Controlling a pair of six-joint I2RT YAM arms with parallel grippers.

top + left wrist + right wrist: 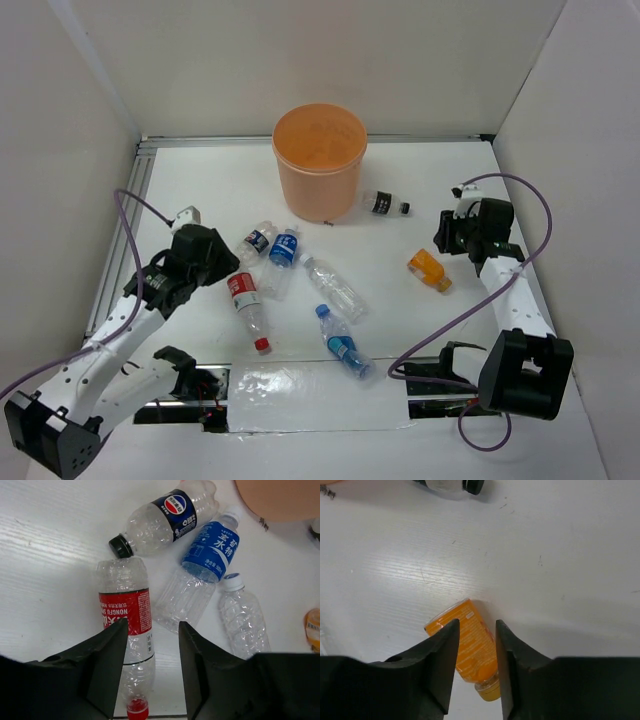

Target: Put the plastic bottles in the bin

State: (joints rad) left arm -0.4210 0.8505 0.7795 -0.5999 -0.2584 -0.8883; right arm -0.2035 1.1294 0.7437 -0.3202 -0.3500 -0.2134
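Judging the job as barely begun: counting seven plastic bottles lying loose on the table [200, 190] and seeing none inside the pale-orange bin [320, 165], far ahead of both pincers. Hanging the left gripper [152, 627] spread apart and empty, hovering well above the red-labelled Nongfu bottle [125, 615] without visibly pinching it. Finding, just beyond its tips, the black-capped Pepsi bottle [165, 517] and, ahead to the right, the blue-labelled water bottle [200, 565] pressed close alongside. Noting, further right again, an unlabelled clear bottle [242, 617]. Poising the right gripper [475, 630] likewise parted and empty, facing the stubby orange bottle [470, 640] from well above the tabletop, not yet touching it. Spotting a small black-labelled bottle [385, 204] well ahead of that pincer, at the bin's foot, and a blue-capped bottle [345, 345] back toward the bases, between the two arms. Expecting closing, lifting, carrying and dropping for all seven, probably starting with the two nearest the grippers.
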